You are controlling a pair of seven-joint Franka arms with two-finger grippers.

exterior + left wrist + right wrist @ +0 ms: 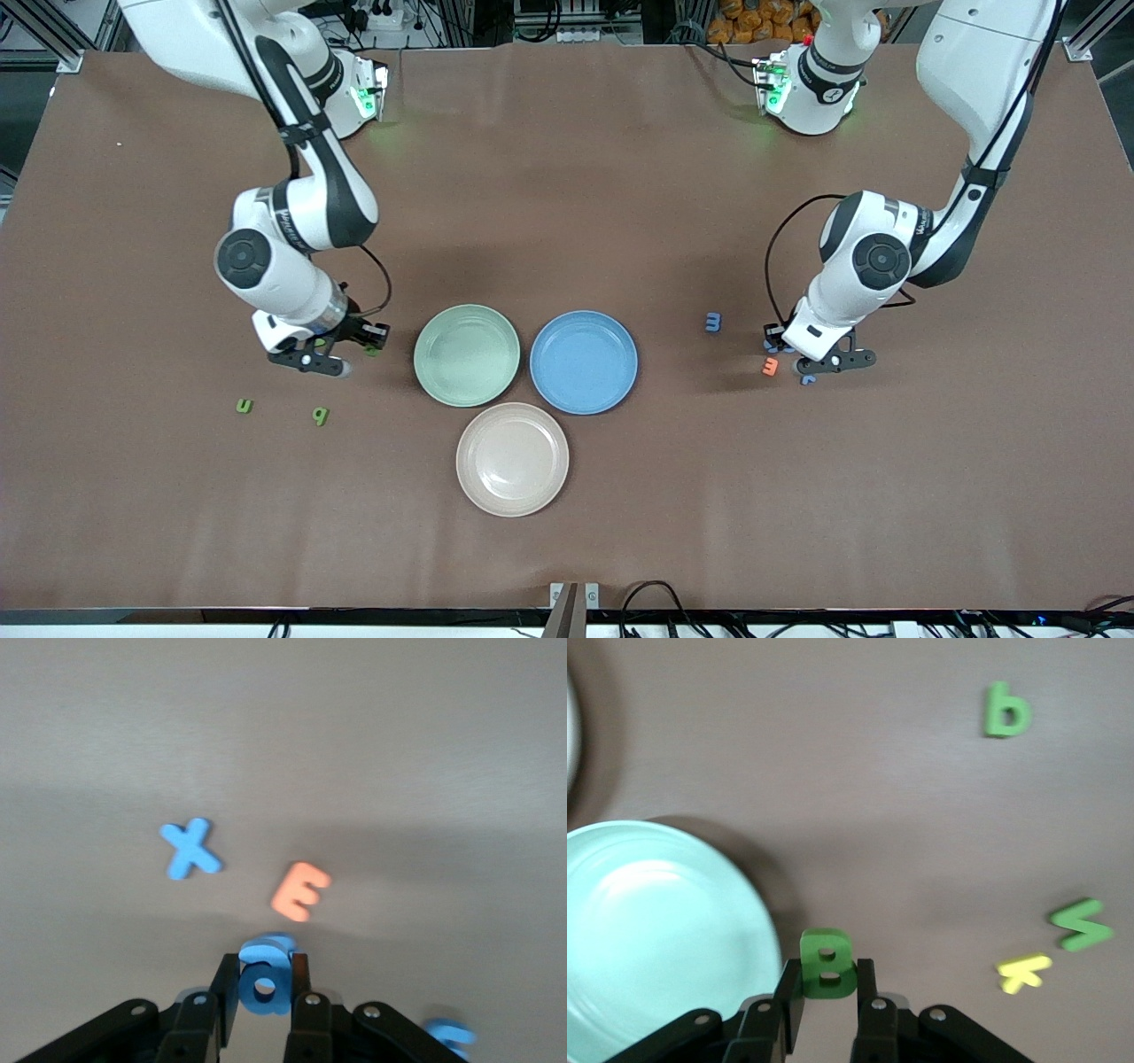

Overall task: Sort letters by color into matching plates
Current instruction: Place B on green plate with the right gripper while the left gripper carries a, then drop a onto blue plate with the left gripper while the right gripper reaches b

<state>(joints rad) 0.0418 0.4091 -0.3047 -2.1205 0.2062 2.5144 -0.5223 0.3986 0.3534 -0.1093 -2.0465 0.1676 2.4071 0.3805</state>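
1. Right now we count three plates in a cluster mid-table: green plate, blue plate beside it toward the left arm's end, beige-pink plate nearer the front camera. All three hold nothing.
2. Left gripper sits low over the table at the left arm's end, fingers pinched on a blue letter "a".
3. Around it in the left wrist view we see a blue "X", an orange "E" and one more blue letter at the frame edge, shape unreadable.
4. In the front view a lone blue letter lies between the blue plate and the left gripper; we cannot match it to a wrist-view letter.
5. Right gripper is low beside the green plate, at the right arm's end, fingers clamped on a green "B"; that letter is just off the plate rim, not over it.
6. The right wrist view adds a green "b", a second green letter and a yellow "k" just beside it.
7. The front view shows two green letters lying nearer the camera than the right gripper: one and another.
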